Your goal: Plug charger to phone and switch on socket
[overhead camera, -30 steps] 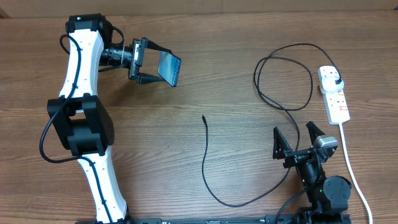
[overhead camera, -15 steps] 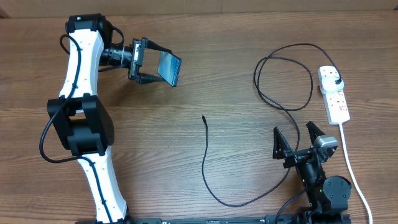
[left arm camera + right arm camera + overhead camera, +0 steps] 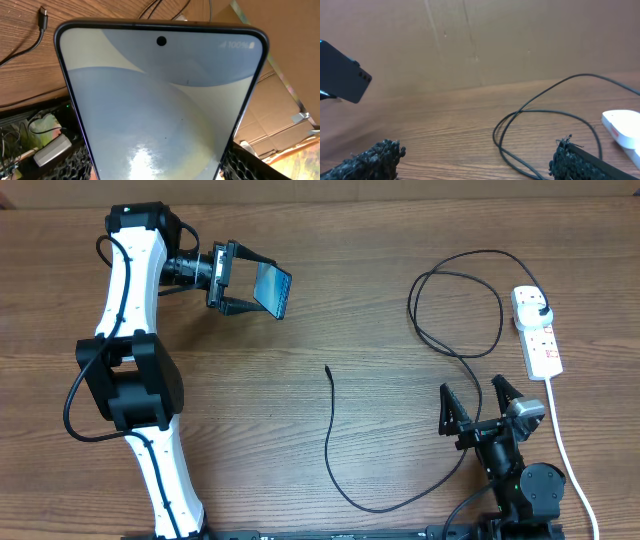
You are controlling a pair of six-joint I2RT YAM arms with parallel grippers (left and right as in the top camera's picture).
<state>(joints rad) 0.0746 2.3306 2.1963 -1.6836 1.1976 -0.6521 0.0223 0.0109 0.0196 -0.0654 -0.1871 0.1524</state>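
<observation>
One glossy phone [image 3: 274, 290] hangs clamped in the left gripper [image 3: 264, 286] toward the desk's [image 3: 250, 430] far-left corner; one thin black charger [image 3: 329, 430] loops to one white socket strip [image 3: 540, 340] by the right edge; right gripper [image 3: 472, 390] gapes wide.

The phone [image 3: 160, 110] screen is pale blue with cream swirls, dark frame; charger [image 3: 329, 435] black; socket [image 3: 540, 340] white, red marks; desk [image 3: 350, 280] brown wood-grain.

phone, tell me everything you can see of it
The slim dark-framed smartphone has rounded corners and a glossy lit screen in pale blue and cream, with a punch-hole camera and a 100% mark at its top. The left gripper clamps its long edges, holding it tilted above the wooden table.
</observation>
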